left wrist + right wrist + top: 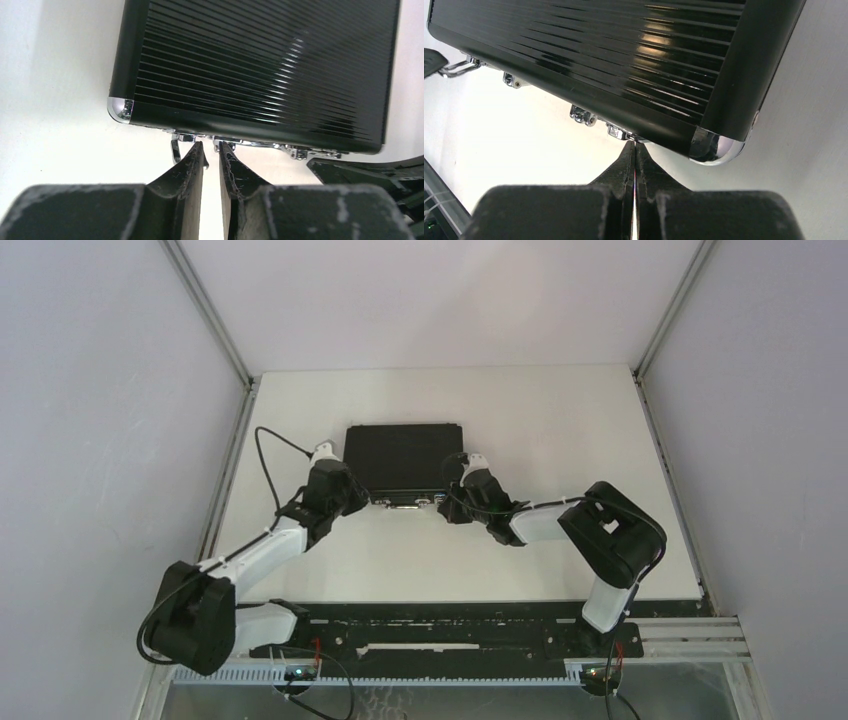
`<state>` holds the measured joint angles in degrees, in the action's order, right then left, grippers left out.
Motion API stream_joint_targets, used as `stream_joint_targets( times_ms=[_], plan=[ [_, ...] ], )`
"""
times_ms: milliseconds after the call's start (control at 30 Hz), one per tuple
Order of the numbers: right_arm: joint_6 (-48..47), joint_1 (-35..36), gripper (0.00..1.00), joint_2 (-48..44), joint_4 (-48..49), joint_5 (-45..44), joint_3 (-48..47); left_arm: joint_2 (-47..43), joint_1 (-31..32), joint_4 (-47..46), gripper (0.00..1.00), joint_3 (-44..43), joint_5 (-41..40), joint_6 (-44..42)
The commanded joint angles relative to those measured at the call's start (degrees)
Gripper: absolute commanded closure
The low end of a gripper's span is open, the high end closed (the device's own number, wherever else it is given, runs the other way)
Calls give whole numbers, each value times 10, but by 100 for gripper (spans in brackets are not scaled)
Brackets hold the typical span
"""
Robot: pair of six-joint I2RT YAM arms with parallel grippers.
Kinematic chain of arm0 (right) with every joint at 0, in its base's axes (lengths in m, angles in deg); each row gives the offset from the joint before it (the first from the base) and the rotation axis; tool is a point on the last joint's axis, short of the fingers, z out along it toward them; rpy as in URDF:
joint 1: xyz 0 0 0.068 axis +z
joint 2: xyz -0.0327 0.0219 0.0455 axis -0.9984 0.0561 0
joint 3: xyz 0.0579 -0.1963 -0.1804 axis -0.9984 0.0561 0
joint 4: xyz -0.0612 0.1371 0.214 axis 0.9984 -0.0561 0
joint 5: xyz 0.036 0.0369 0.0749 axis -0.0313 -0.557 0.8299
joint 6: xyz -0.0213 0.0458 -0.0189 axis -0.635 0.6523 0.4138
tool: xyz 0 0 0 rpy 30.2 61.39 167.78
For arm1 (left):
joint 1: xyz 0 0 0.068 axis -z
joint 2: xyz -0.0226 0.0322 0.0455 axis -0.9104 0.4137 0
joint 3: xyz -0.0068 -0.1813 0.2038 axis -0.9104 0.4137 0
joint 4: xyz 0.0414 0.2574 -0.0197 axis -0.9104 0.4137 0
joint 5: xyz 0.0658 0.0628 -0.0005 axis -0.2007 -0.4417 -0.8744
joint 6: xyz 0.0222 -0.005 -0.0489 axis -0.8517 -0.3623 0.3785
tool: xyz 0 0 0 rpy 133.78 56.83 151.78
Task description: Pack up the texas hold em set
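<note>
The briefcase (pixel 401 455) lies flat and closed on the white tabletop (pixel 560 430), about mid-width and toward the far side, its latch edge facing the arms. No chips, cards or discs show anywhere, so they are probably already inside, which would make the case heavy for its size and apt to rattle if tipped. The shell looks stiff, with a glossy ribbed lid that likely offers little friction, and rounded chrome corner caps (pixel 121 109) that a finger would slide off. The better holds look like the front edge hardware, or a pinch across the thin side wall. The chrome latches (pixel 583 115) are small and probably snap stiffly, so pressing one could shove the whole case across the smooth surface unless the other arm braces it. The left gripper (pixel 211 147) sits at the left latch, its jaws a narrow slit apart with nothing between them. The right gripper (pixel 634 146) meets the front edge near the right corner, jaws pressed fully together and empty.
</note>
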<state>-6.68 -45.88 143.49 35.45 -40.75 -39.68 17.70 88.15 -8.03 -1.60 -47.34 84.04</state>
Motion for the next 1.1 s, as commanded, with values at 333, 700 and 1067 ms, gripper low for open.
stream_joint_targets(
  times_ms=[333, 700, 1067],
  plan=[
    [16, -6, 100, 25, 46, 21, 3, 2, 3, -37, 78, 84, -7, 21],
    [15, -4, 100, 21, 45, 41, 5, 38, 3, -78, 79, 57, 0, 22],
    [-83, 27, 38, -191, -10, -21, 86, -175, 9, -35, 3, 120, -14, -8]
  ],
)
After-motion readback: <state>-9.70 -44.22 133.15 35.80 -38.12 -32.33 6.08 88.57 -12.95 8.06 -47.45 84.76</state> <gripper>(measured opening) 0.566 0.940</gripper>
